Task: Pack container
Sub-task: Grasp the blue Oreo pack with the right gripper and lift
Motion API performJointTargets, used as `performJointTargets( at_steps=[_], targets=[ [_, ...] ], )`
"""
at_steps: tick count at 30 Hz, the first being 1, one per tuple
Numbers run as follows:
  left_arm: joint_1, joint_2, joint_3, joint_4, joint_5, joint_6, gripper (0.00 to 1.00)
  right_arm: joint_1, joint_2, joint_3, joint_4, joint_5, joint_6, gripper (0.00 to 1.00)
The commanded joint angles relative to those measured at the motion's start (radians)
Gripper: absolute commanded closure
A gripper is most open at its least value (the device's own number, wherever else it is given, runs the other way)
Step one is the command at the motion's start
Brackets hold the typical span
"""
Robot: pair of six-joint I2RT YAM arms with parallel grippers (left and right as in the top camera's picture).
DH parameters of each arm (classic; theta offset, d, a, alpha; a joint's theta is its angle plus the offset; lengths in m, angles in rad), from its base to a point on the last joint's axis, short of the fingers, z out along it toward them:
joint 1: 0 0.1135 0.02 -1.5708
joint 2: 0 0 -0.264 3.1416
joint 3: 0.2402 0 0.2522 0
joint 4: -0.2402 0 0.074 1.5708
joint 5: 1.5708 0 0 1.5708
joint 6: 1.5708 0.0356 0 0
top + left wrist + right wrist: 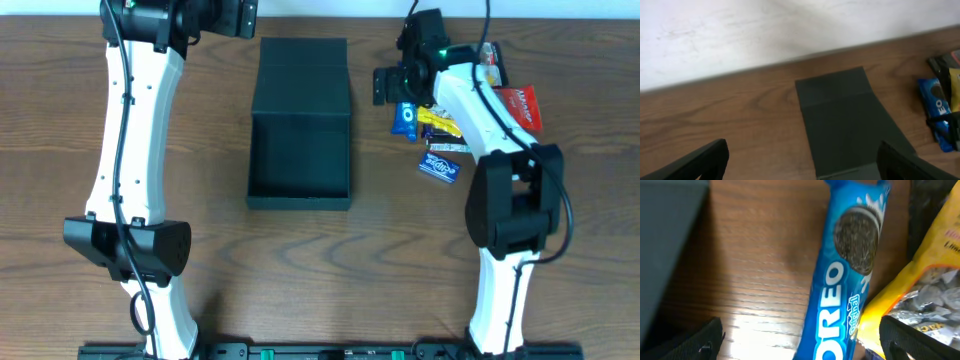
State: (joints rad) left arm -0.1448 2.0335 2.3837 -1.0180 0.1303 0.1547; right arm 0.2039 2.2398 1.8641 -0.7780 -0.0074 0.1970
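Wood table (215,150): matte black cardboard box (300,160) open, empty; colourful snack packets (440,167) beside it, unpacked; left gripper (805,162), right gripper (800,340) spread, empty.

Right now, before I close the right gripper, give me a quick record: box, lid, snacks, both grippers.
box: mid table, nothing visible inside
lid: open, folded back on the far side
snacks: Oreo pack, yellow pack, red pack, blue-white pack; all right of the box, none in it
left gripper: open, empty, near the lid
right gripper: open, empty, over the Oreo pack
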Motion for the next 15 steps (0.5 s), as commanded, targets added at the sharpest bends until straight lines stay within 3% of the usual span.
performJointTargets(
  at_steps=[1,12,15],
  targets=[
    [0.003,0.006,-0.008,-0.007,-0.007,0.007,0.04,-0.021,0.025,0.031,0.0,0.029,-0.011,0.01],
    [0.002,0.006,-0.008,-0.019,-0.007,0.006,0.05,-0.026,0.109,0.031,0.019,0.06,-0.019,0.01],
    [0.002,0.006,-0.008,-0.019,-0.007,0.006,0.05,-0.027,0.109,0.031,0.035,0.06,-0.019,0.07]
  ],
)
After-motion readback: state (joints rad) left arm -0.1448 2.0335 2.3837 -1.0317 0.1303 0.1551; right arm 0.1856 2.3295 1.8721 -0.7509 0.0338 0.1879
